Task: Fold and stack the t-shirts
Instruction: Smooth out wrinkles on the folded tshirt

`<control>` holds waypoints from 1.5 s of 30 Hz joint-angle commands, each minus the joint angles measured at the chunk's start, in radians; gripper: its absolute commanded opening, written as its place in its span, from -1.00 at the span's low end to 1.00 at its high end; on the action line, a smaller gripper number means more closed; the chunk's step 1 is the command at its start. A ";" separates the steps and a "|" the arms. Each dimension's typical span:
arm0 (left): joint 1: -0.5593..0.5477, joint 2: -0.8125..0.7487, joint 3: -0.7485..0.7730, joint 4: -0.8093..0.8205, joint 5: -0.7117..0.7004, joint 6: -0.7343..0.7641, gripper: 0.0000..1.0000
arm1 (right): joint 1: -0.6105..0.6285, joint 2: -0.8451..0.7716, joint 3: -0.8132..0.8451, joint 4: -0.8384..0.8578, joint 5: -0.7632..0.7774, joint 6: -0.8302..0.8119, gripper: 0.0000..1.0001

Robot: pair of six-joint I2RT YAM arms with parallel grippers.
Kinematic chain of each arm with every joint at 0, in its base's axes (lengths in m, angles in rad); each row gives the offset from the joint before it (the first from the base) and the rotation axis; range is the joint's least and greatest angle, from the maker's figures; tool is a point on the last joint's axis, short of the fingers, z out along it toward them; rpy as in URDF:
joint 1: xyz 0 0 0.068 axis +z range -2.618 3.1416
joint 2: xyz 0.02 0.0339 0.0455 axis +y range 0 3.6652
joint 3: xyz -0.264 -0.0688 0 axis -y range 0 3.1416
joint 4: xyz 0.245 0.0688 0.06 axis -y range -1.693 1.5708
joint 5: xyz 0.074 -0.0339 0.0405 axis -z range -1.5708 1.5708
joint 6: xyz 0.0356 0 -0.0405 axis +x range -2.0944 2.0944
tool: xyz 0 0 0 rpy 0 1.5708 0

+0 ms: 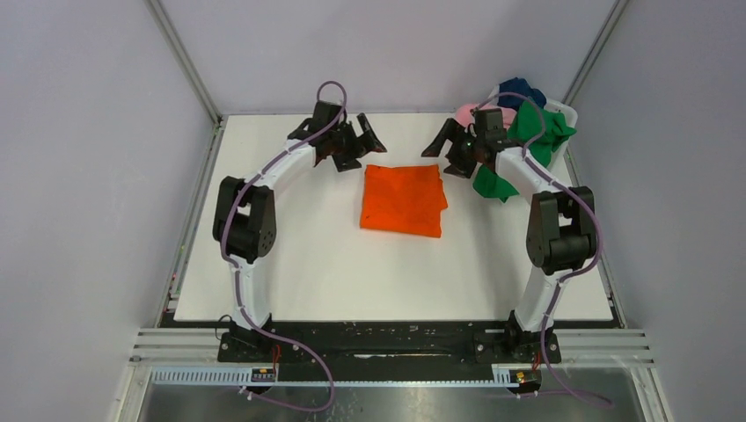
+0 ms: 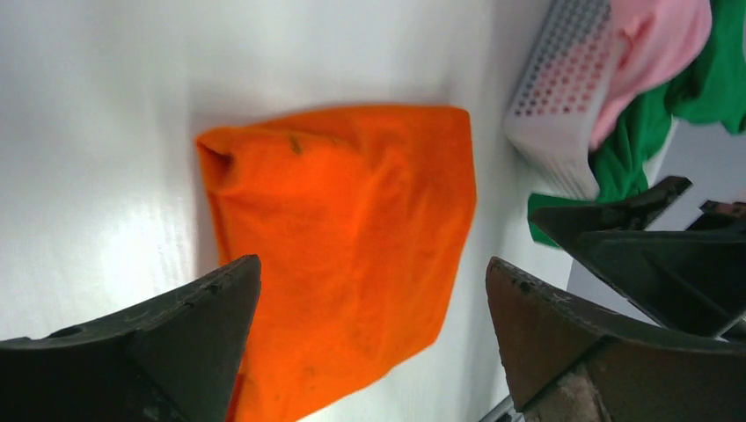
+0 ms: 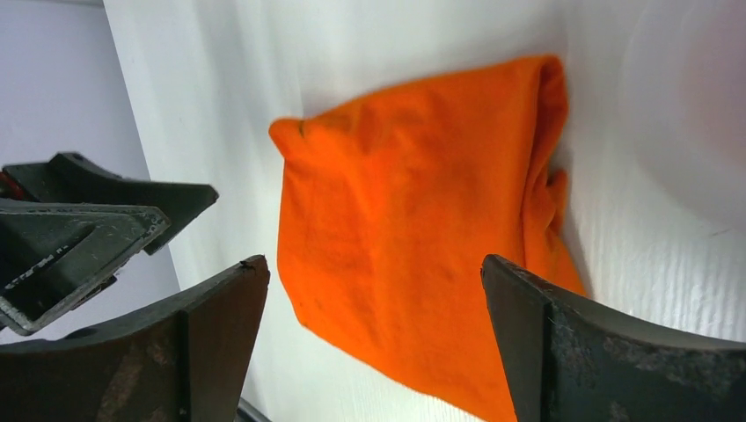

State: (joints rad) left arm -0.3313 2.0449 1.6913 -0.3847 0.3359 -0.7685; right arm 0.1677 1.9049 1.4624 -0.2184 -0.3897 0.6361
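Observation:
A bright orange t-shirt [image 1: 404, 200] lies folded into a rough square in the middle of the table, also in the left wrist view [image 2: 352, 237] and the right wrist view [image 3: 422, 246]. My left gripper [image 1: 362, 141] is open and empty above the table, just beyond the shirt's far left corner. My right gripper [image 1: 447, 145] is open and empty beyond its far right corner. The green t-shirt [image 1: 541, 130], pink t-shirt [image 1: 479, 114] and dark blue t-shirt [image 1: 519, 90] sit bunched in the basket at the far right.
The white plastic basket [image 2: 554, 105] stands at the table's far right corner, with green cloth [image 1: 493, 185] hanging down its near side onto the table. Metal frame posts rise at the far corners. Grey walls close both sides.

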 commanded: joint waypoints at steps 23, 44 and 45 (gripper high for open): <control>-0.110 -0.268 -0.669 0.150 -0.034 -0.036 0.98 | 0.253 0.008 -0.340 -0.017 0.019 -0.010 0.99; -0.072 -0.424 -0.694 -0.015 -0.285 0.070 0.82 | 0.302 -0.558 -0.582 0.011 0.063 0.030 0.99; -0.071 -0.391 -0.680 -0.012 -0.269 0.070 0.71 | 0.302 -0.580 -0.591 -0.004 0.075 0.023 0.99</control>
State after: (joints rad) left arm -0.4046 1.5688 0.9348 -0.4210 0.0372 -0.7280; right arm 0.4728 1.4014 0.9134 -0.1608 -0.3752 0.6678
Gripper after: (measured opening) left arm 0.922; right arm 0.993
